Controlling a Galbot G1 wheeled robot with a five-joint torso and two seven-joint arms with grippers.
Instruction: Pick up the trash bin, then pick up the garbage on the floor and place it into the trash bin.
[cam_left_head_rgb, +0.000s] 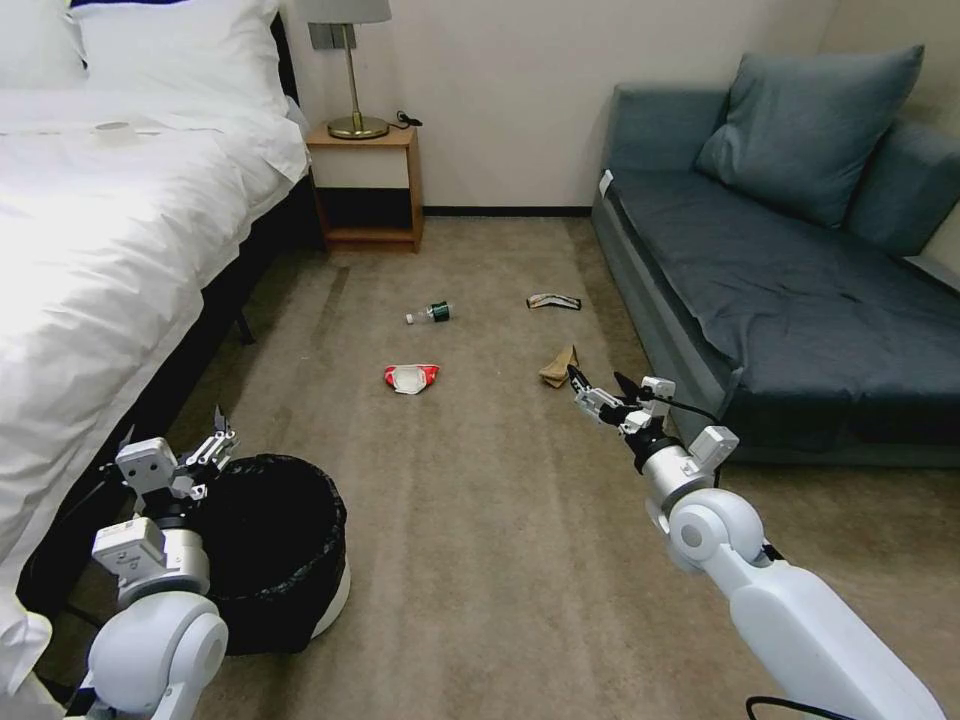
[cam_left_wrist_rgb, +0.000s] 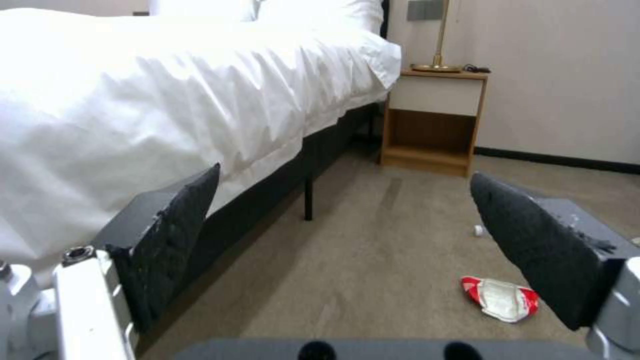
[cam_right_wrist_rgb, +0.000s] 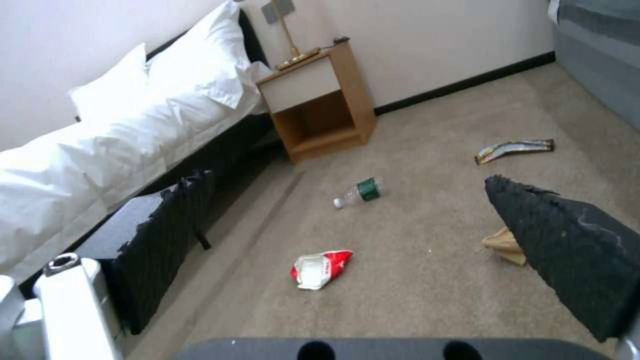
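Both arms out over the carpet, litter unpicked.
The left gripper hangs wide open just above the trash bin beside the bed; the right gripper — fingers spread, empty — hovers near the crumpled brown paper.

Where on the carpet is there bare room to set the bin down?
Bare carpet lies between the trash bin and the right gripper, short of the red-and-white packet. Farther on, the bottle, wrapper and brown paper crowd the floor.
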